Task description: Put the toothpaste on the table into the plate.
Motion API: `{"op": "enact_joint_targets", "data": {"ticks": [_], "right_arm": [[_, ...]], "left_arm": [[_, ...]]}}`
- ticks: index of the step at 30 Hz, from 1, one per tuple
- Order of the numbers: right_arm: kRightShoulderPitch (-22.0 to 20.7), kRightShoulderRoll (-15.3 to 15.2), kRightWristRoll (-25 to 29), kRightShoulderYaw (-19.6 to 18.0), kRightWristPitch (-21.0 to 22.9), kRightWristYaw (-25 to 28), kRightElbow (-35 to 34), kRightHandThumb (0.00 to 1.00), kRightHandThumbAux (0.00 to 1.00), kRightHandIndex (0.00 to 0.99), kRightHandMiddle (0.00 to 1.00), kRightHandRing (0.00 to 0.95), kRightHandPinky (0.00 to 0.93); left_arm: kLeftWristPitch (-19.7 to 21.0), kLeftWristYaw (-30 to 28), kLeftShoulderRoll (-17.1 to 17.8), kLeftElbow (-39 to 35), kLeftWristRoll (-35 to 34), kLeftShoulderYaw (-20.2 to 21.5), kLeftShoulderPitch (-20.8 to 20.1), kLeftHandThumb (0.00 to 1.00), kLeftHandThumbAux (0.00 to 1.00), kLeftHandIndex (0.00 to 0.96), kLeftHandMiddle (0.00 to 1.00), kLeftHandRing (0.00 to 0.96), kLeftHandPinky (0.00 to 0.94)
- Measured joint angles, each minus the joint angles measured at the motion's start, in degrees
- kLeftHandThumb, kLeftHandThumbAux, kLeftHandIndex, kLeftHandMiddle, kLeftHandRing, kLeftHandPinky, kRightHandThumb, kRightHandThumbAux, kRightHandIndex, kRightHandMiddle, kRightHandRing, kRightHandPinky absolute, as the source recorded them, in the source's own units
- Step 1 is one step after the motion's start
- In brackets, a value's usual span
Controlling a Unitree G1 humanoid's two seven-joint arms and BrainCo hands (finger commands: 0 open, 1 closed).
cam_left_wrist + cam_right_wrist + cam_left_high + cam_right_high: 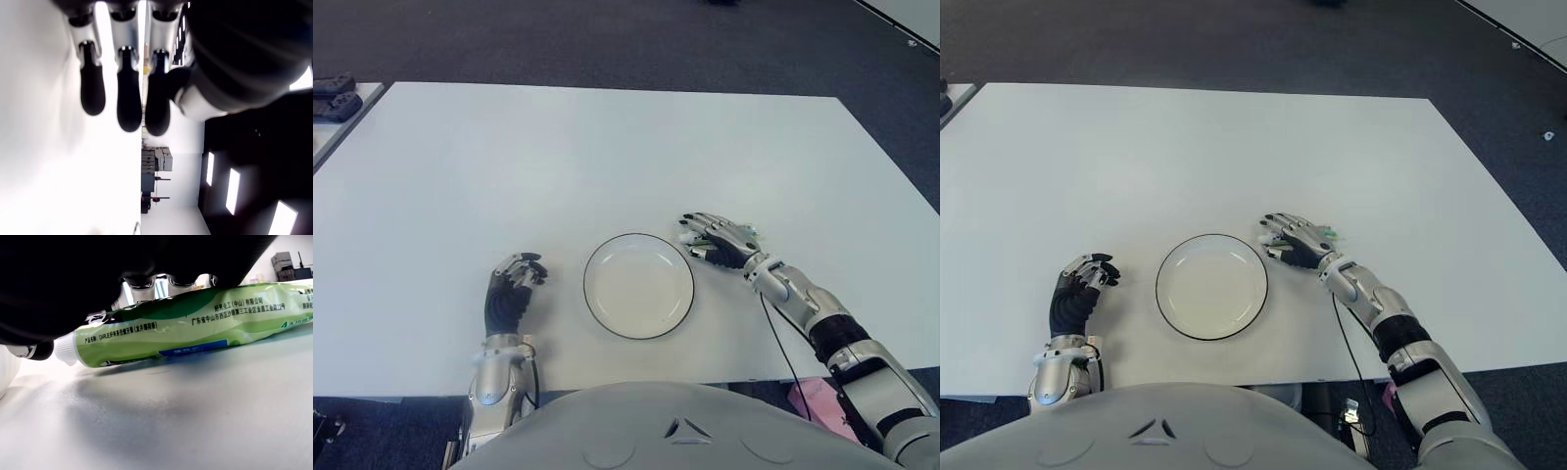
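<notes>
I see the plate [638, 285] on the table [607, 157], near its front edge. Left of the plate, a little apart, is my left hand [512, 290]. Just right of the plate, beside its rim, my right hand [717, 240] lies over the tube [195, 323], which lies flat on the table with its cap [64, 350] toward the plate. Far left of the plate, past the table's edge, is a second surface [337, 122].

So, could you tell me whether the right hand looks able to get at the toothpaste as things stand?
Probably yes. The right hand is already spread over the green toothpaste, which lies on the table just right of the plate; nothing stands between them. Whether it grips yet is unclear.
</notes>
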Motion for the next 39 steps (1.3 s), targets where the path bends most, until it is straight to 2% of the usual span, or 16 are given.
{"op": "enact_joint_targets", "data": {"ticks": [18, 35, 39], "right_arm": [[3.38, 2.01, 1.57, -1.88, 1.02, -4.39, -0.39, 0.582, 0.19, 0.0, 0.0, 0.0, 0.0], [5.29, 2.04, 1.09, -1.95, 0.72, -7.86, -0.83, 0.556, 0.254, 0.007, 0.0, 0.0, 0.0], [5.22, 2.05, 1.07, -1.93, 0.01, -8.9, -0.02, 0.559, 0.322, 0.06, 0.0, 0.0, 0.038]], "left_arm": [[0.27, -1.26, 1.08, -0.62, -1.16, 1.2, 0.94, 0.699, 0.719, 0.432, 0.571, 0.55, 0.523], [-0.05, -2.15, 1.51, -1.11, -1.66, 1.5, 1.56, 0.699, 0.72, 0.432, 0.577, 0.552, 0.521], [0.4, -2.14, 1.51, -1.51, -1.44, 1.57, 1.54, 0.7, 0.72, 0.433, 0.577, 0.55, 0.52]]}}
